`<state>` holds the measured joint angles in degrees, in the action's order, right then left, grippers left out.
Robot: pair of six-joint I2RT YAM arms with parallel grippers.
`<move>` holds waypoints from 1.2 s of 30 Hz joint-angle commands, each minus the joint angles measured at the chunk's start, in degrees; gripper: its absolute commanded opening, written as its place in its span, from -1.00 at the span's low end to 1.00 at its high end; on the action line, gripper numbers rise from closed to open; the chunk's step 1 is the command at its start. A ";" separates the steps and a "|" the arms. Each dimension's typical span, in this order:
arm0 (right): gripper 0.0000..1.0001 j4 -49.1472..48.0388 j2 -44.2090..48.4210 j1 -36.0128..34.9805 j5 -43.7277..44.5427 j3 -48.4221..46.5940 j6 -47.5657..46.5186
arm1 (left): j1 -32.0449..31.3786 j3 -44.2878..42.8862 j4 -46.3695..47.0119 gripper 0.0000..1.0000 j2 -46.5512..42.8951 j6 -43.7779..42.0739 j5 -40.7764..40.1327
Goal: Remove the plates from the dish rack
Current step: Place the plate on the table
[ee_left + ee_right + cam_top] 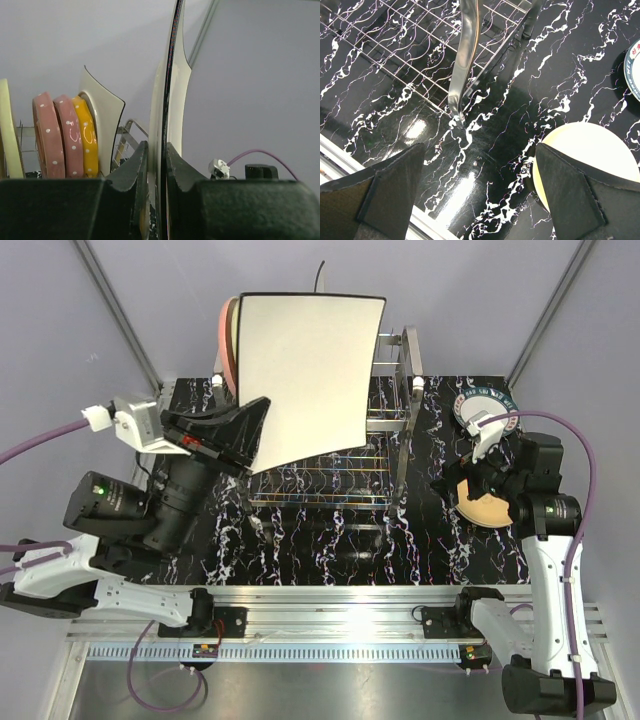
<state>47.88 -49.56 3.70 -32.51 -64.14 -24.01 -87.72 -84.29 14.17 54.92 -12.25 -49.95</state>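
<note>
My left gripper (250, 425) is shut on the lower edge of a squarish white plate (310, 370) and holds it upright, high above the dish rack (405, 380). In the left wrist view the plate's edge (170, 100) stands between my jaws (156, 150). Still in the rack are a maroon dotted plate (47, 135), a pink one (70, 135), an orange one (87, 135), another squarish white one (107, 120) and a cream one (7, 135). My right gripper (478, 475) is open and empty above a tan plate (487, 505) lying on the table.
A white plate with a teal patterned rim (480, 405) lies flat at the table's far right, also in the right wrist view (634, 65). The rack's metal leg (465, 55) and lower wire shelf (395, 45) stand left of the tan plate (590, 150). The table (330, 540) is black marble.
</note>
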 commanded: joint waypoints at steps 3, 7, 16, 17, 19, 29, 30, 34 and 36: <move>0.99 -1.74 0.60 0.16 -0.53 0.24 0.37 | 1.41 -7.81 -1.16 -1.00 0.71 8.55 10.57; 0.99 -1.30 1.57 0.07 -1.76 -0.11 -0.24 | 1.85 -9.31 -5.03 -1.00 1.07 11.81 12.51; 0.99 0.46 3.33 0.07 -1.16 -2.04 -1.56 | 6.24 -11.50 -15.21 -1.00 1.77 20.76 17.42; 0.99 0.46 3.42 0.07 -0.98 -1.87 -1.65 | 8.42 -11.77 -17.67 -1.00 2.12 23.21 18.57; 0.99 0.20 3.59 0.07 -0.80 -0.99 -1.65 | 10.81 -12.04 -18.83 -1.00 2.13 25.42 22.34; 0.99 -1.91 3.16 0.07 -1.24 2.44 -0.86 | 20.49 -21.43 -16.55 -1.00 6.78 27.20 30.96; 1.00 -2.17 3.15 0.07 -1.32 3.14 -0.86 | 20.57 -24.23 -16.55 -1.00 8.09 26.84 31.49; 0.99 -3.32 3.24 0.07 -1.68 4.90 -0.51 | 21.45 -29.25 -15.76 -1.00 10.38 24.30 30.45; 0.99 -3.67 3.16 0.07 -1.76 5.69 -0.42 | 22.06 -31.88 -15.49 -1.00 11.35 22.89 29.48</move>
<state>47.35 -46.50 3.70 -33.65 -59.24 -24.82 -66.89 -108.47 -18.85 67.35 11.46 -21.63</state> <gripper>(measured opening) 0.994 0.165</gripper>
